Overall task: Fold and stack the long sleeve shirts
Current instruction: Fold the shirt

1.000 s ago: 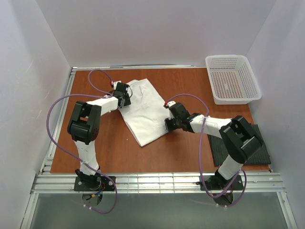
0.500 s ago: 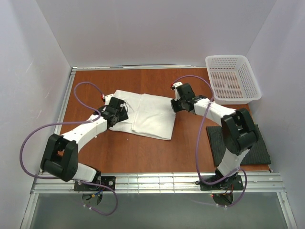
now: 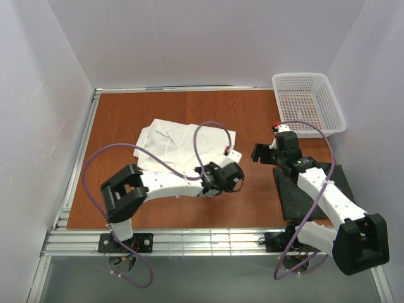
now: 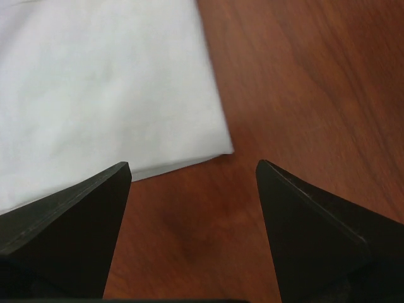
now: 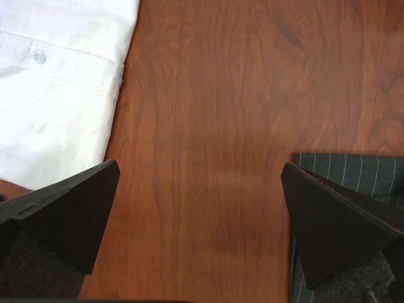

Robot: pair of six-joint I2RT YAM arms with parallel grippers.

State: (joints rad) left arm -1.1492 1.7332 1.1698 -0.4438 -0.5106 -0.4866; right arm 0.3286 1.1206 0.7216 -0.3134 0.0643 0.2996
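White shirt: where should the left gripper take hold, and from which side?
Probably the corner of the white shirt nearest the left gripper, coming from the table side: the cloth ends there in a thin flat edge ahead of the open jaws.

ILLUMINATION AND IMAGE QUALITY

Overhead view: bright, even, diffuse light from above, reflected by the white enclosure walls (image 3: 202, 44). Arm shadows on the counter (image 3: 126, 113) are faint and soft-edged. The white shirt (image 3: 170, 142) is close to overexposed, its folds barely separated. Wall lines lean outward at the frame edges.

Left wrist view: slightly soft; cloth texture is lost.

Right wrist view: sharper; wood grain, a shirt button (image 5: 40, 58) and the pinstripes of the dark shirt (image 5: 353, 170) resolve.

In both wrist views the fingers of the left end effector (image 4: 192, 165) and right end effector (image 5: 201, 164) render dark and nearly featureless.
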